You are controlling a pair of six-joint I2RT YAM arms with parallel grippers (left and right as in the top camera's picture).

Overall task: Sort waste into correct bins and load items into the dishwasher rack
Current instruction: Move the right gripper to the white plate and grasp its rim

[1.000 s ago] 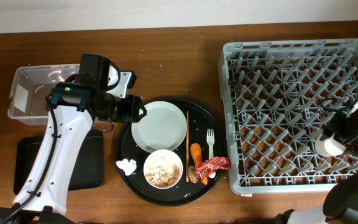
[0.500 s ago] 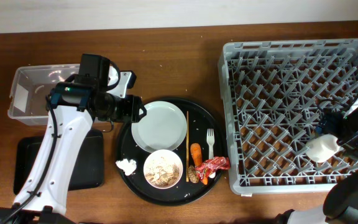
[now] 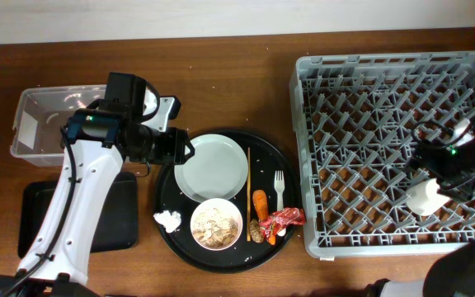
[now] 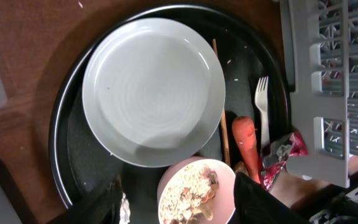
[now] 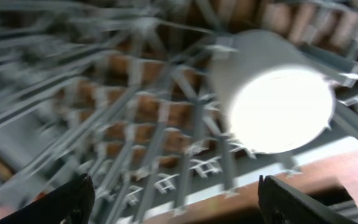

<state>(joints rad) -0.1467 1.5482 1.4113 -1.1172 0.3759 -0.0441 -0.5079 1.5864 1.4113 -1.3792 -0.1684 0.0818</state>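
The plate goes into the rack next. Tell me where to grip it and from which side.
I would pinch the plate by its thin rim on the left side, nearest the left gripper. It lies flat, so only the edge offers a hold; the bowl crowds its lower edge and the chopstick its right.

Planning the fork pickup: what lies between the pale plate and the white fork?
A thin wooden chopstick, lying lengthwise between plate and fork; clearest in the overhead view.
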